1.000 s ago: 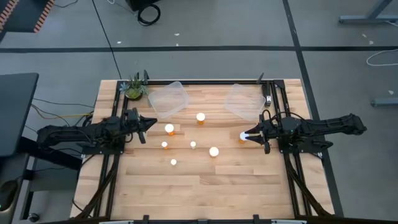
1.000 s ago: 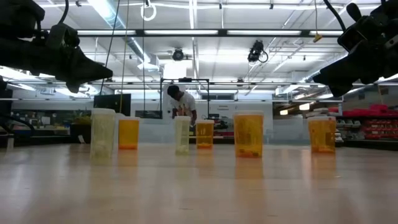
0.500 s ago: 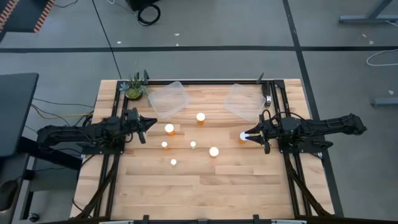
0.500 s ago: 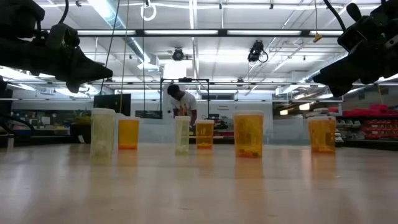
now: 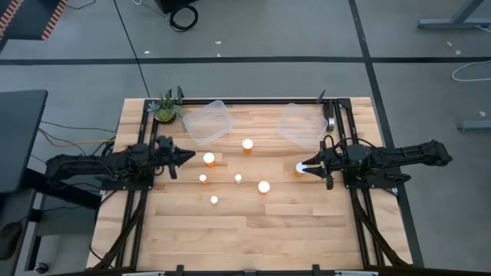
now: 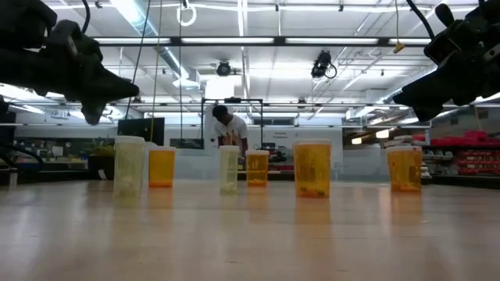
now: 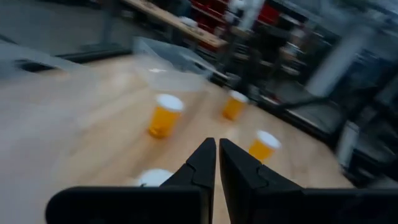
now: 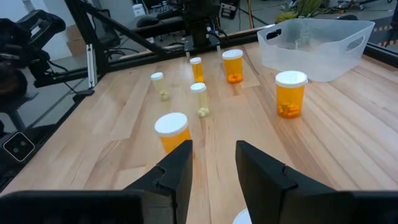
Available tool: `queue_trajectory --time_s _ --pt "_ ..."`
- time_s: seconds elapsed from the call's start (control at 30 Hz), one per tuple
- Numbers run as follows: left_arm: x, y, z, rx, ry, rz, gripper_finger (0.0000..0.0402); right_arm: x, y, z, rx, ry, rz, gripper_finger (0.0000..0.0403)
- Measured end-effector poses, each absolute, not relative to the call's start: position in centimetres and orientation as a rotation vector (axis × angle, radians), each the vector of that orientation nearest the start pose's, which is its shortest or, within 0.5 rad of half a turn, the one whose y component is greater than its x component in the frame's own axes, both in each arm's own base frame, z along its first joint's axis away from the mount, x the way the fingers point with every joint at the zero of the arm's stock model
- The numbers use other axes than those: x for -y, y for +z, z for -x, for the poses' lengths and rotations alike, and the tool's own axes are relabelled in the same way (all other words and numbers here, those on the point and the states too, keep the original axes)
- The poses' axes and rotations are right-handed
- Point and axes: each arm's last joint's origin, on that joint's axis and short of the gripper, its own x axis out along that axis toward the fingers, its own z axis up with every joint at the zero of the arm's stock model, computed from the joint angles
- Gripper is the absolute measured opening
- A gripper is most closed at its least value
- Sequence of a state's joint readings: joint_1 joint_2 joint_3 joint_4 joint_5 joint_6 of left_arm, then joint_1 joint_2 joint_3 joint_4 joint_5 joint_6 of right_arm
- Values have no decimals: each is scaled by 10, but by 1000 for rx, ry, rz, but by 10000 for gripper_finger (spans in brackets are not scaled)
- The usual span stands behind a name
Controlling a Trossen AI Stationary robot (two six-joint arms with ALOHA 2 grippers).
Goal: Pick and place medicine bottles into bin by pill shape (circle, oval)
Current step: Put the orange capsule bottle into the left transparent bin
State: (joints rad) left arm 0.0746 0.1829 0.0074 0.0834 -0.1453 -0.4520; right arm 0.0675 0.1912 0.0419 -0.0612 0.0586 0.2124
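Observation:
Several small orange pill bottles with white caps stand upright on the wooden table (image 5: 253, 222); among them are one (image 5: 209, 159), one (image 5: 247, 144) and one (image 5: 263, 186). My left gripper (image 5: 190, 158) is shut and empty in the air, just left of the bottle (image 7: 154, 178) nearest it. My right gripper (image 8: 213, 149) is open and hovers over the rightmost bottle (image 5: 299, 169). That bottle's white cap (image 8: 244, 218) shows below the gap between the fingers. In the low view my right gripper (image 6: 426, 105) hangs clear above this bottle (image 6: 405, 168).
Two clear plastic bins (image 5: 207, 121) (image 5: 301, 124) sit at the table's far side, and a small plant (image 5: 166, 107) stands at the far left corner. Black frame rails (image 5: 138, 215) run along both sides. A person (image 6: 229, 129) stands far behind the table.
My left gripper has shifted and turned a little where it hovers, beside the nearest bottle. The bottles have stayed in place.

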Motion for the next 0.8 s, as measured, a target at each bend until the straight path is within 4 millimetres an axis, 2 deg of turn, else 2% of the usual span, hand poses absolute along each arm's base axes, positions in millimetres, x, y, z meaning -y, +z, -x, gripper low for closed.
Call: queue_trajectory --time_s 0.1,0.23,0.43,0.8 --pt "-10 168 -108 -53 163 402 26 -6 156 -106 -210 -13 -199 129" --pt "-11 178 -111 -55 167 399 19 -5 156 -106 -210 -14 -198 129" --pt "-13 170 -117 -138 239 400 22 -5 156 -106 -210 -14 -198 129" --pt "-15 166 -133 -302 340 458 69 -5 156 -106 -210 -14 -198 129"
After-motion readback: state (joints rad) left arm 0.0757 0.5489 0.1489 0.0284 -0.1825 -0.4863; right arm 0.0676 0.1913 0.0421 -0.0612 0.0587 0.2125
